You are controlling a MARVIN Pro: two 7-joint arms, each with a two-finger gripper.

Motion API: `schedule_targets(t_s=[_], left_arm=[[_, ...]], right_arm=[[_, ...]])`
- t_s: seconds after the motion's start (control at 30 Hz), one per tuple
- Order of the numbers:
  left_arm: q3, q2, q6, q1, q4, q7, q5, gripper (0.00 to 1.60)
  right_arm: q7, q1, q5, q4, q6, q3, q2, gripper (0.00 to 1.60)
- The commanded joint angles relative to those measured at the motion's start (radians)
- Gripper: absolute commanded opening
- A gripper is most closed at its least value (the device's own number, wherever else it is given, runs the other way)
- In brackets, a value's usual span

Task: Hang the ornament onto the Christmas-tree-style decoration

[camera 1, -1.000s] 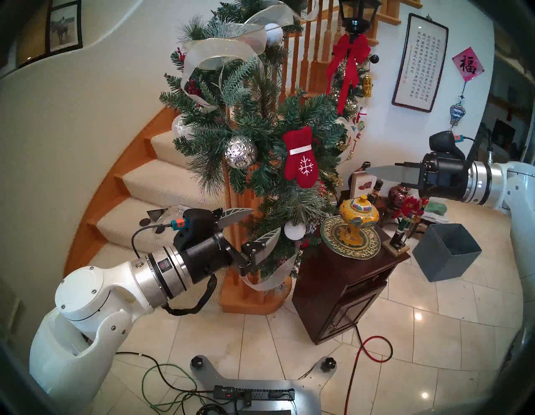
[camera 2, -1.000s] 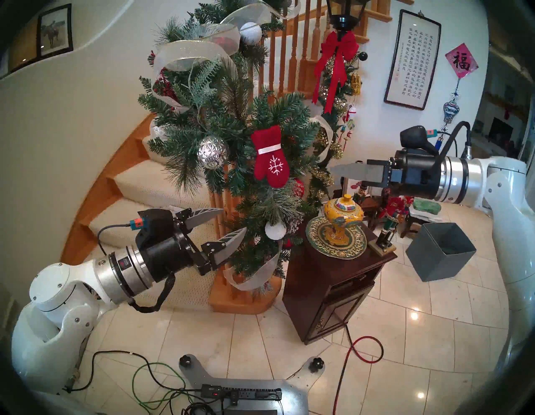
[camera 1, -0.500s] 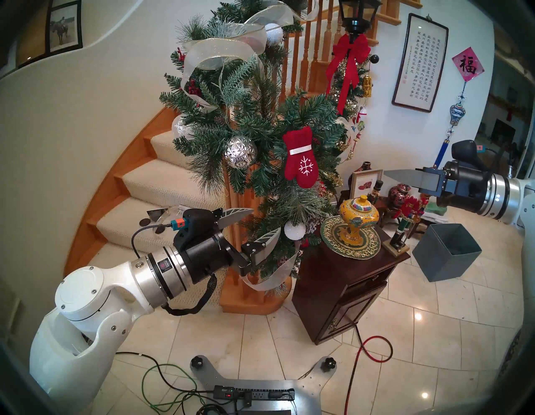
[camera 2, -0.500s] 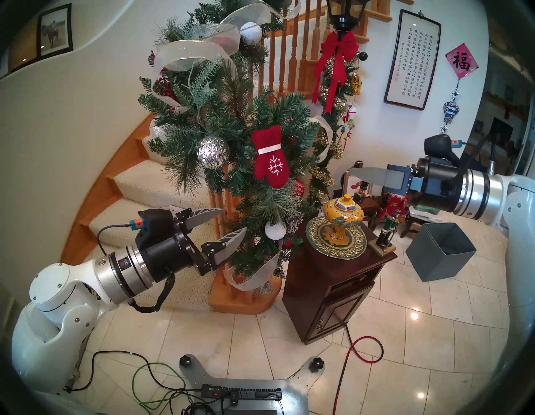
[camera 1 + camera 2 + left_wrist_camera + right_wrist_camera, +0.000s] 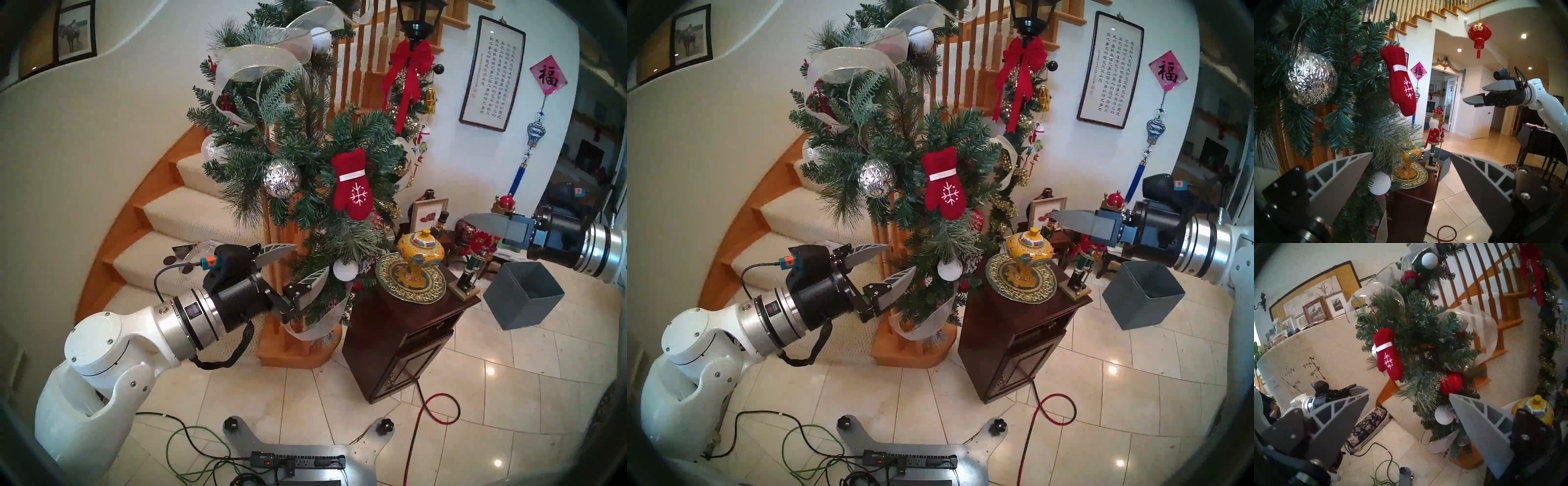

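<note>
The red felt mitten ornament (image 5: 352,185) (image 5: 944,185) hangs by a dark loop from a branch of the green garland (image 5: 298,142) (image 5: 864,152), right of a faceted silver ball (image 5: 282,178). It also shows in the left wrist view (image 5: 1401,81) and the right wrist view (image 5: 1388,353). My left gripper (image 5: 312,257) (image 5: 1410,154) is open and empty, low against the garland's lower needles. My right gripper (image 5: 475,220) (image 5: 1473,94) (image 5: 1408,394) is open and empty, well to the right of the mitten and apart from it.
A dark wood cabinet (image 5: 407,332) stands right of the garland, carrying a yellow lidded jar (image 5: 420,254) and a nutcracker (image 5: 473,261). A grey open box (image 5: 524,295) sits below my right wrist. Carpeted stairs (image 5: 190,210) lie behind. Cables (image 5: 437,404) cross the tiled floor.
My right arm has drawn back to the right and slightly down, away from the garland. The mitten stays hanging. My left arm has not moved.
</note>
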Motion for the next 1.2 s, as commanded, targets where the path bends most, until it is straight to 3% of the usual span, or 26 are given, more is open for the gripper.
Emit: schedule_targets(t_s=[0.0,0.33,0.6,1.17], left_arm=[[0.000,0.000,0.001,-0.002,-0.009,0.001,0.001,1.60],[0.000,-0.001,0.003,-0.003,-0.009,0.000,0.002,1.60],[0.000,-0.003,0.003,-0.003,-0.009,-0.001,0.003,1.60],[0.000,-0.005,0.005,-0.003,-0.009,-0.003,0.005,1.60]], right_arm=[[0.114,-0.089,-0.046,-0.026,-0.054,0.063,-0.040,1.60],[0.177,-0.143,-0.115,-0.032,-0.148,0.075,-0.061,1.60],[0.209,-0.158,-0.128,-0.028,-0.179,0.079,-0.070,1.60],[0.172,-0.175,-0.249,-0.052,-0.299,0.041,-0.117,1.60]])
